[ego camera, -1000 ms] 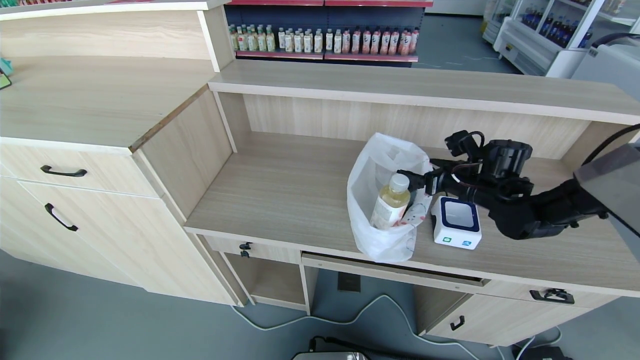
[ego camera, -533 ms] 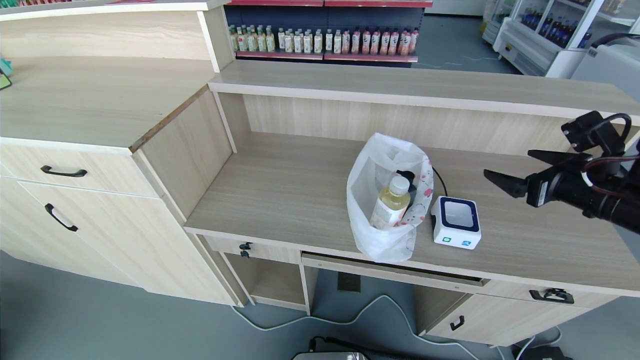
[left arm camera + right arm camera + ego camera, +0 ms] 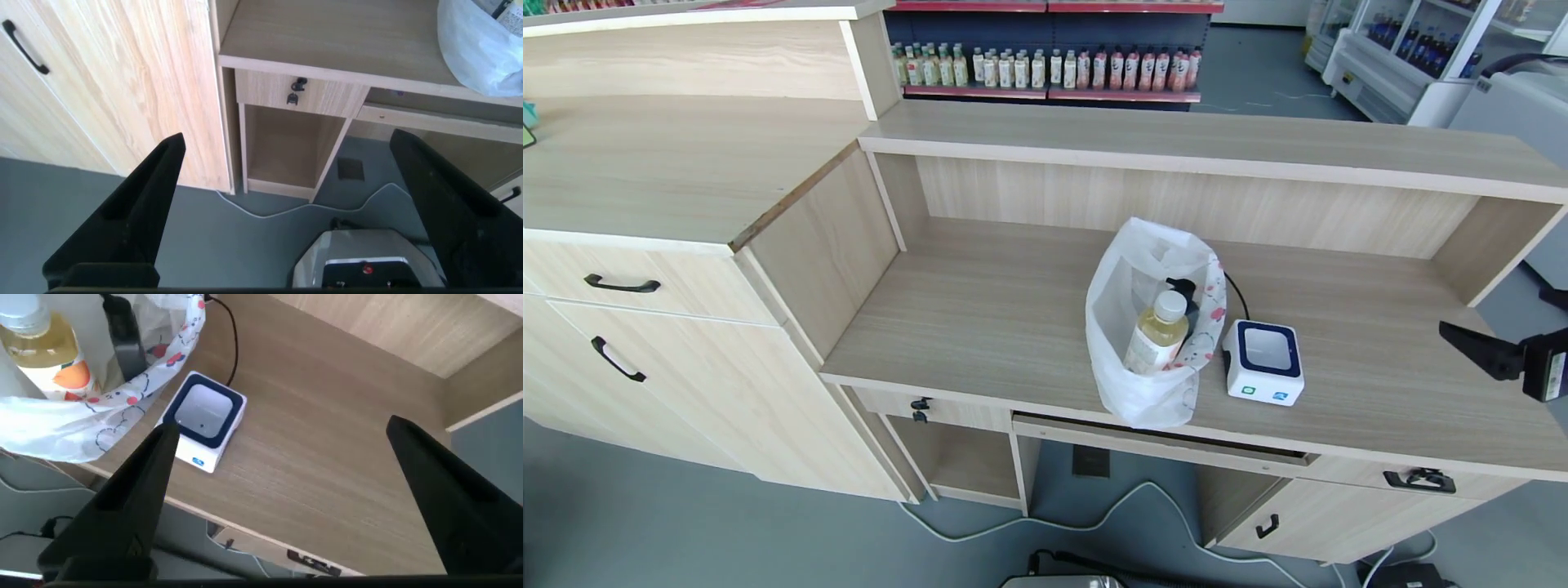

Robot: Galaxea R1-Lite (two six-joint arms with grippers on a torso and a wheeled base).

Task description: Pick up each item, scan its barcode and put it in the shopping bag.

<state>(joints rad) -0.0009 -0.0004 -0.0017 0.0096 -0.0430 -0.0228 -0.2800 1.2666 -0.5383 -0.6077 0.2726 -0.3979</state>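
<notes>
Low before the counter (image 3: 996,310), your left gripper (image 3: 286,139) is spread wide, empty. On it, the bag (image 3: 1123,384) holds the bottle (image 3: 1156,339); the scanner (image 3: 1264,362) sits just beside. Farther right, your right gripper (image 3: 283,425) gapes, holding nothing.

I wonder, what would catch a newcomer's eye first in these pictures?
The white plastic shopping bag, standing open on the light wooden counter, draws the eye first, with a white-capped bottle of yellow drink inside it. Just beside it on the robot's right sits a white-and-blue boxy barcode scanner, and the open right gripper hangs over the counter further right.
</notes>
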